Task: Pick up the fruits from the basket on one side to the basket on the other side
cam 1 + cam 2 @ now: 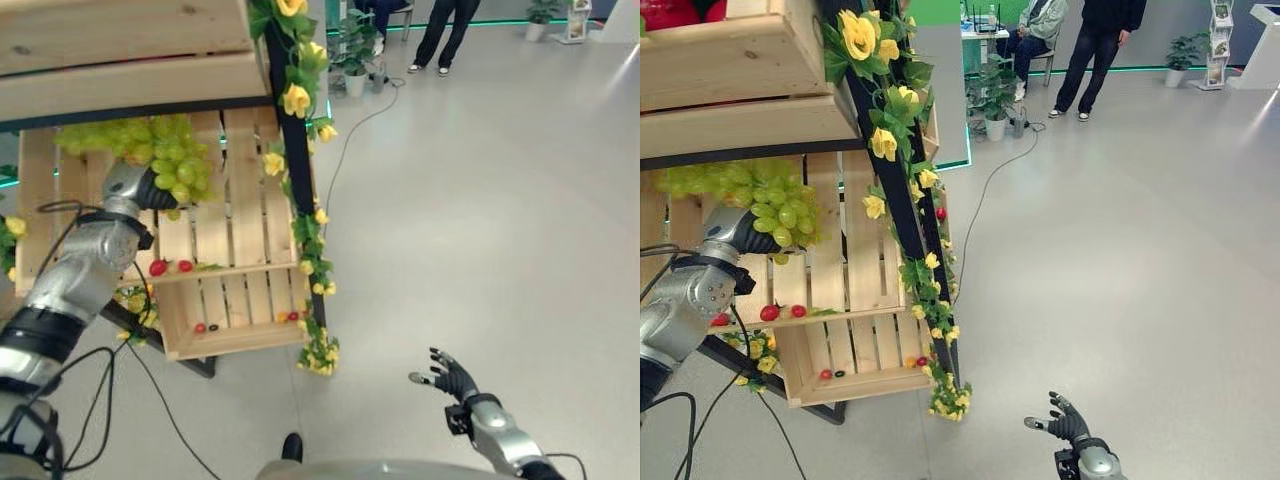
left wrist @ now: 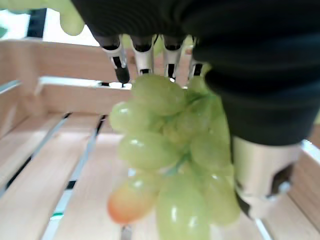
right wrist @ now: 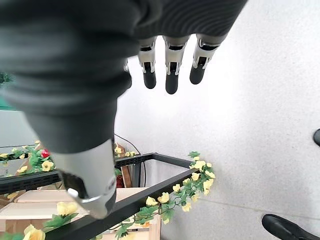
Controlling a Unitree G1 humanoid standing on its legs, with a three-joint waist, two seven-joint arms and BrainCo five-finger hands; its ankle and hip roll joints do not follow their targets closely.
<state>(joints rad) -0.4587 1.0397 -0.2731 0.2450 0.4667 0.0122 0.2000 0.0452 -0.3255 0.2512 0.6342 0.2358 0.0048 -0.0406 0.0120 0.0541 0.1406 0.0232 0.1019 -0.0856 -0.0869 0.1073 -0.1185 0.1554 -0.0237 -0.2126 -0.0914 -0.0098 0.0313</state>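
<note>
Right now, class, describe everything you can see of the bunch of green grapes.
The bunch of pale green, glossy oval grapes hangs in a loose cluster; one grape at its lower end is tinged orange-red. The left robot hand grips it, fingers curled round its top, in front of the slatted light wooden crate on the flower-trimmed stand.

The left arm comes in from about 8 o'clock in the eye views and reaches up to about 10 o'clock, its silver-grey forearm rising steeply and the wrist under its dark ribbed cover. The left robot hand (image 1: 150, 190) is raised high, its fingers (image 2: 142, 55) and thumb curled round a bunch of green grapes (image 2: 172, 165) that hangs below the palm. The right arm enters at about 5 o'clock and stays low. The right robot hand (image 1: 452, 376) is held out palm down, its fingers (image 3: 171, 70) spread and relaxed, holding nothing.
</note>
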